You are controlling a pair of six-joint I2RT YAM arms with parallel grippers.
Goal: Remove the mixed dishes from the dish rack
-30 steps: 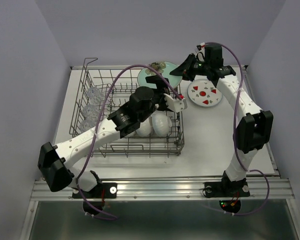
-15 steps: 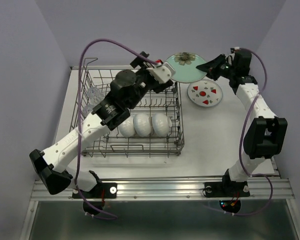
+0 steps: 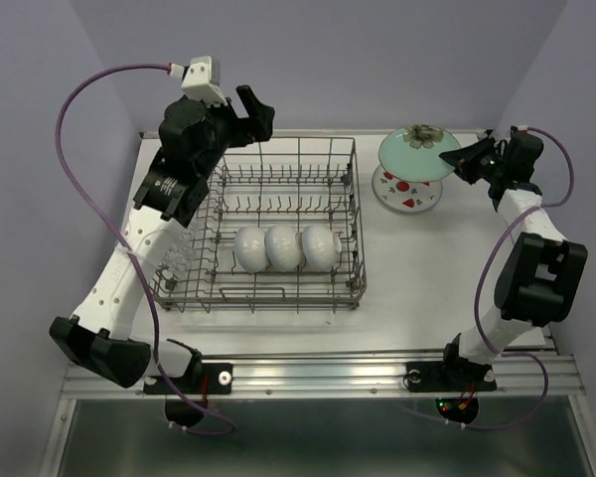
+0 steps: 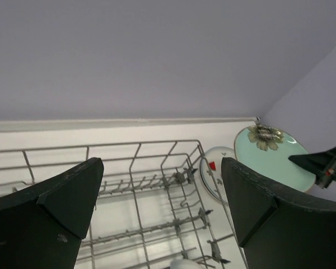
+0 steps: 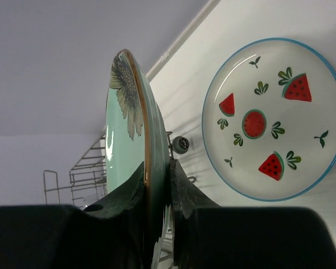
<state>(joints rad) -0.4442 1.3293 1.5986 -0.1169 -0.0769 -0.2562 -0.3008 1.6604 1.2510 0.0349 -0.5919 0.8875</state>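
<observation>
moved green plate [image 3: 419, 152] clear of dish rack [image 3: 268, 290]; clamped by rim in right gripper [image 3: 457, 160], above watermelon plate [image 3: 407, 195] on table [image 3: 427, 288]. pulled left gripper [image 3: 246, 114] back, spread wide, empty. leaves three white bowls [image 3: 283, 246] racked.

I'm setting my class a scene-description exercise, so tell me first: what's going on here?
Two robot arms are unloading a dish rack. The right gripper has its fingers pinched on the rim of a pale green plate and holds it over a watermelon plate that lies on the table beside the rack. The left gripper hangs open and empty above the rack's far left corner. Three white bowls sit in the rack.
</observation>
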